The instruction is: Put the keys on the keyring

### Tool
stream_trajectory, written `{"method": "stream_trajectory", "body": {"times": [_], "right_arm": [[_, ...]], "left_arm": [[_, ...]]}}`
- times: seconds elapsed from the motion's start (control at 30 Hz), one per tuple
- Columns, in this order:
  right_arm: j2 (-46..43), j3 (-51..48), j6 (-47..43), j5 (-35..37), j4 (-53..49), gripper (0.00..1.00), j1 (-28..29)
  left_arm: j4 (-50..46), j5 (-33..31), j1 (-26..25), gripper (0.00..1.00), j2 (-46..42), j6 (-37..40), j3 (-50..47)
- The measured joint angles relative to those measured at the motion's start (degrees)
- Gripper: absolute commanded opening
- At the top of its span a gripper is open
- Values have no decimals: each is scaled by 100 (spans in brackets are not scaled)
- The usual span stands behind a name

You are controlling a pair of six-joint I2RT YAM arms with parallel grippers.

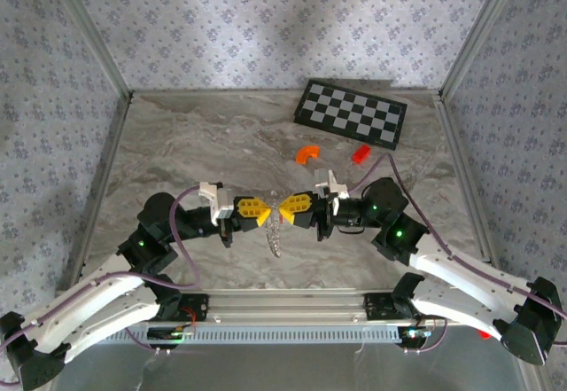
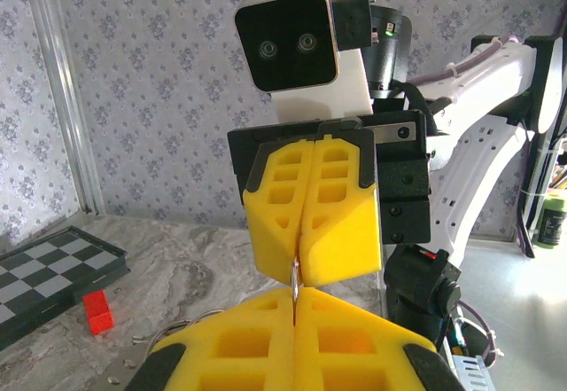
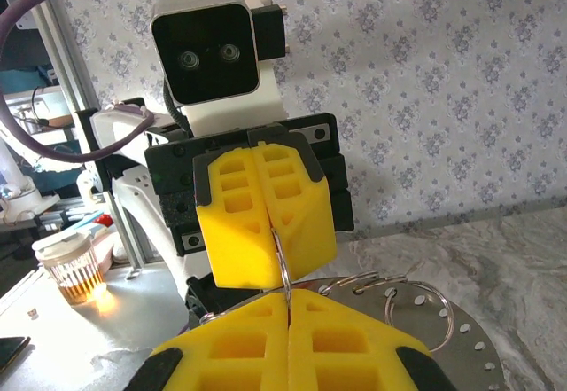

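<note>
My left gripper point(image 1: 263, 213) and right gripper point(image 1: 286, 207) meet tip to tip above the middle of the table. Both are shut on the keyring point(image 1: 275, 231), a thin silvery ring that hangs between them. In the left wrist view the keyring point(image 2: 293, 277) runs edge-on from my left gripper point(image 2: 294, 298) up into the right gripper point(image 2: 302, 267). In the right wrist view the keyring point(image 3: 283, 265) sits between my right gripper point(image 3: 288, 301) and the left gripper point(image 3: 275, 271). A silvery round plate point(image 3: 465, 342) with holes and more wire rings hangs from it. The keys are hidden.
A black-and-white checkered board point(image 1: 351, 113) lies at the back right. An orange arc piece point(image 1: 306, 152) and a red brick point(image 1: 361, 153) sit in front of it. Patterned walls with metal posts close the table on three sides.
</note>
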Motion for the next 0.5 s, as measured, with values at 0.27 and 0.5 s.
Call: {"method": "stream_trajectory", "body": {"times": [0.27,0.5], "right_arm": [[61,-9,83,-39,136,0,-17],[87,-11,142,-85,240,0,-15]], "left_arm": [[0,-2,2,0,0,0,0],[2,-2,2,0,0,0,0]]}}
